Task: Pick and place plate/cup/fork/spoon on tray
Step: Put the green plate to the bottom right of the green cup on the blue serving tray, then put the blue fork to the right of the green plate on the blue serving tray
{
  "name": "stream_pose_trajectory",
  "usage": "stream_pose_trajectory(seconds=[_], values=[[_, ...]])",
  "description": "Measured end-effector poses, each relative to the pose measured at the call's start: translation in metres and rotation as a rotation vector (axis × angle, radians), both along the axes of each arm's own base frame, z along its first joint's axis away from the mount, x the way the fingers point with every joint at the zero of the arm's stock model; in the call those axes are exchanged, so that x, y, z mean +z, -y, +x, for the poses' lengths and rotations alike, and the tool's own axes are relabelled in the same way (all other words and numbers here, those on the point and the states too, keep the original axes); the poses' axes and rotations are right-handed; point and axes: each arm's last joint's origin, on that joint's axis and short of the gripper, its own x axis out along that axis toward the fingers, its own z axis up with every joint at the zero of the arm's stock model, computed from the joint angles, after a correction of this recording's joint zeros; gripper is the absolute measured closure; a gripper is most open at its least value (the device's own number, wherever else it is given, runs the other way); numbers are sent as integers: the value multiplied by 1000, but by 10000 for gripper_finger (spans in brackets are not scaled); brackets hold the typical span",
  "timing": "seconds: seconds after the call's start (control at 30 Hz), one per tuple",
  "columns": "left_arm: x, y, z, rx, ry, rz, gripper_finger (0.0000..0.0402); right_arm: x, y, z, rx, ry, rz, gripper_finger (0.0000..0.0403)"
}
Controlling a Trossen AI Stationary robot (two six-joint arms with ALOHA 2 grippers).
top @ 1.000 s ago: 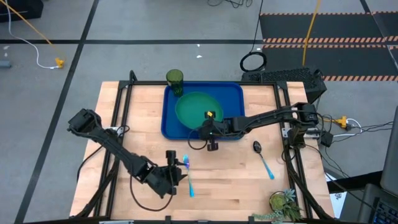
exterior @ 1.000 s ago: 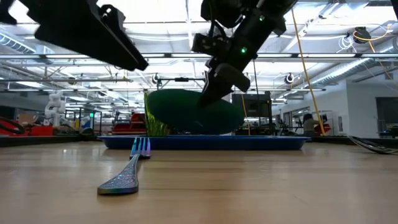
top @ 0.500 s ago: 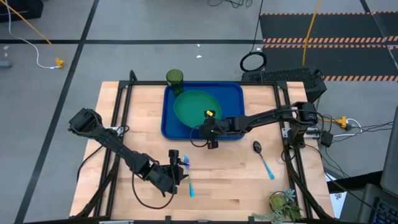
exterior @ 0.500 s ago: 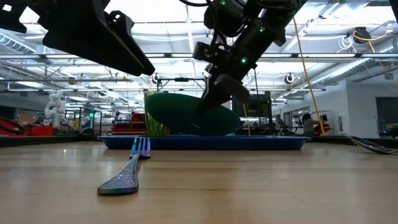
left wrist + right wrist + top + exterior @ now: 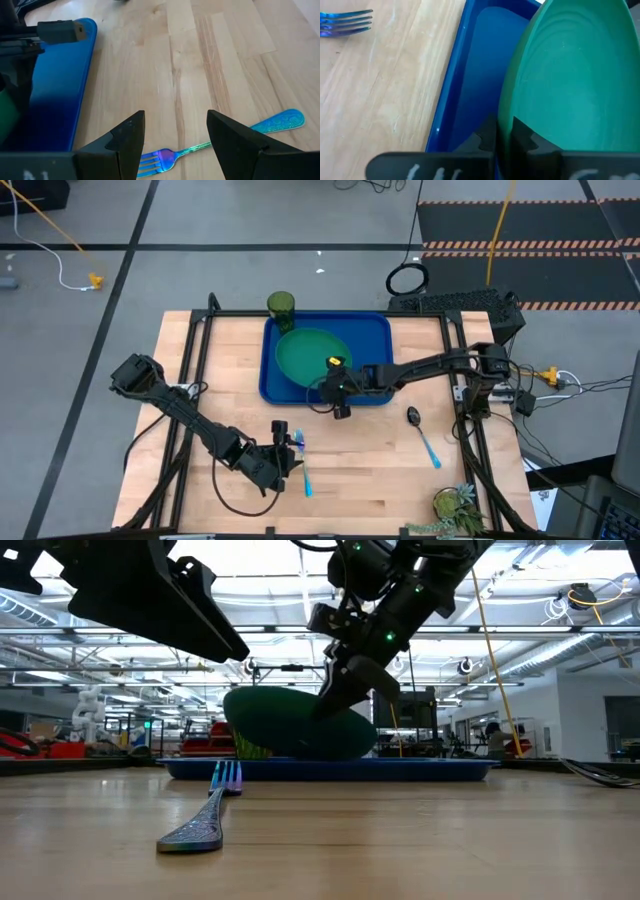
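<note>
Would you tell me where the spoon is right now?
In the high view, the spoon lies on the table's right side, just beyond the tray, near the potted plant.

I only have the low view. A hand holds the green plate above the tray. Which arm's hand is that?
Observer: The right hand, shut on the plate at its near rim.
Operator: And the other hand?
Observer: The left hand is open, its fingers well above the fork.
Operator: Where is the cup?
Observer: The cup stands by the far left corner of the tray.
</note>
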Motion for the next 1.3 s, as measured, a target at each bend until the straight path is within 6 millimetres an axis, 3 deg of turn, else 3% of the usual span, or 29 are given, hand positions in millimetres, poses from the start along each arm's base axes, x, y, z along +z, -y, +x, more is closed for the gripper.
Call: stream_pose_trajectory(seconds=[0.4,0.8,1.07,1.3], values=[[0,0,0,-2,0,3,186,0,6,0,21,-2,24,397],[0,1,-1,-18,-2,18,186,-1,13,-1,-24,-1,73,333],[0,2,-1,-29,-4,29,186,-3,16,-4,-87,-15,121,321],[2,6,-5,-46,-3,29,186,7,3,-7,-155,14,217,320]])
